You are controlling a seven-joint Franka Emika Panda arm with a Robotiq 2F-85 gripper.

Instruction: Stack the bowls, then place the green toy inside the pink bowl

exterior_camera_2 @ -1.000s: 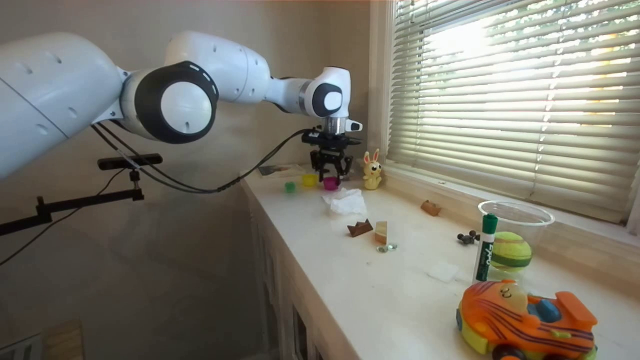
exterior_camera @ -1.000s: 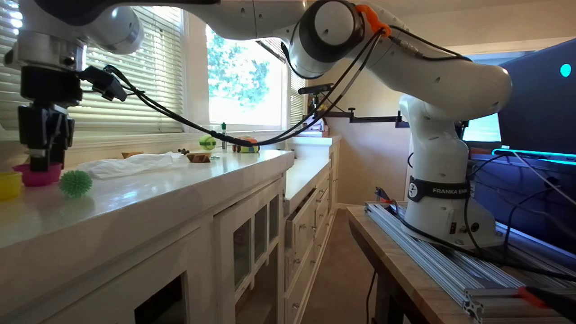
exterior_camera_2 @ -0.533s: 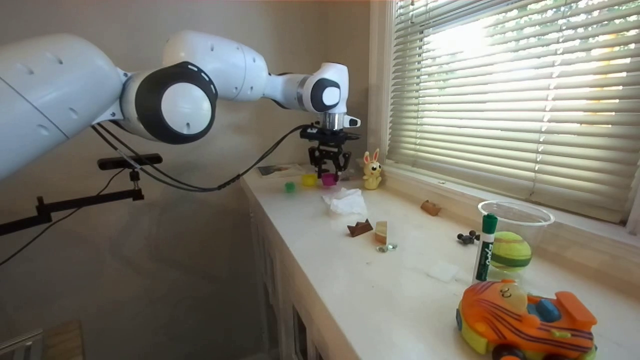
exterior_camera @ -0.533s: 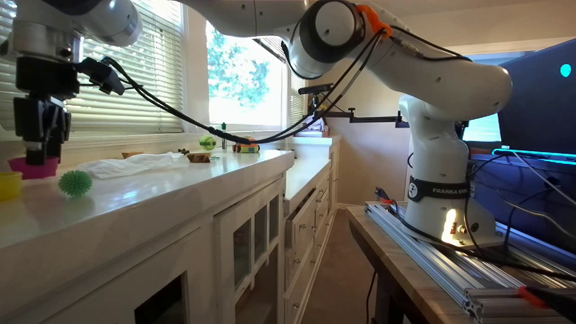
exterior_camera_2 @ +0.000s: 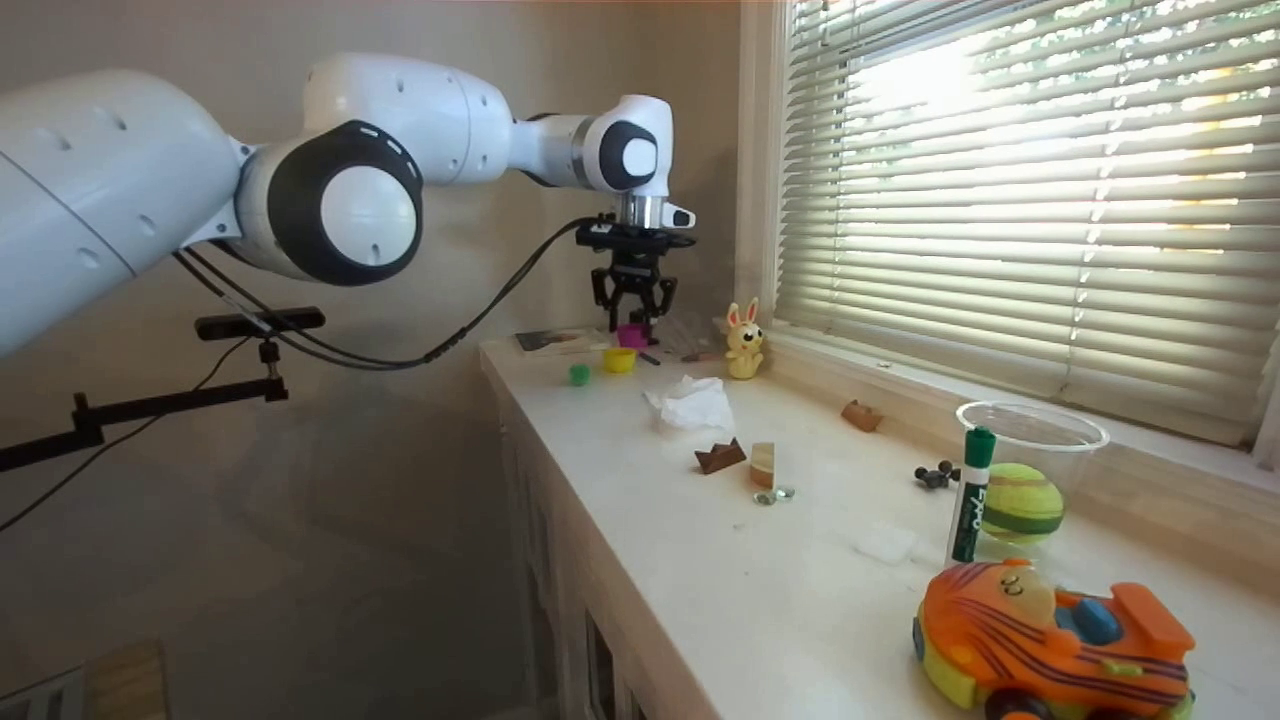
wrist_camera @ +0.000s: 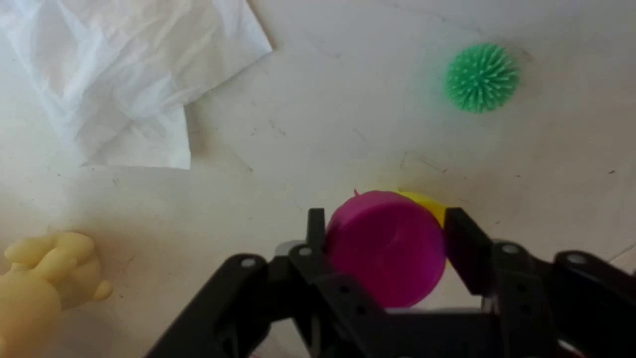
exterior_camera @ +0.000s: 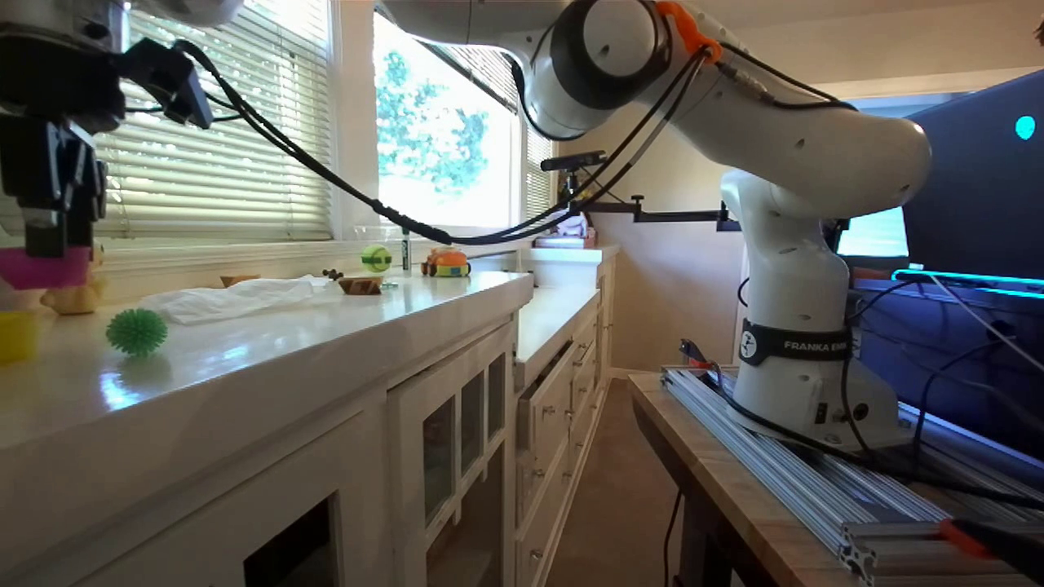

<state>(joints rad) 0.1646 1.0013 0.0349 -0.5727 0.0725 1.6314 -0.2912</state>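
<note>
Pink bowl (wrist_camera: pixel 385 243): plain magenta, paler along one edge. Yellow bowl (exterior_camera_2: pixel 619 361): solid bright yellow. Green toy (wrist_camera: pixel 482 78): all green, spikes lighter at the tips. Gripper (wrist_camera: pixel 383 229): black; arm (exterior_camera_2: pixel 410 110): white, black rings at the joints. Rabbit figure (exterior_camera_2: pixel 743 360), far in an exterior view: pale yellow (inner ears reddish, eyes black). Toy car (exterior_camera_2: pixel 1050 640), near: orange, dark purple stripes, yellow-green lower body, blue seat. Ball (exterior_camera_2: pixel 1022 502): lime with darker green band. Marker (exterior_camera_2: pixel 969 505): white, green cap, dark label. Crumpled paper (exterior_camera_2: pixel 692 403) and counter (exterior_camera_2: pixel 800 590): white. Flat sheet (exterior_camera_2: pixel 548 340), far end: looks dark, too small to be sure.
</note>
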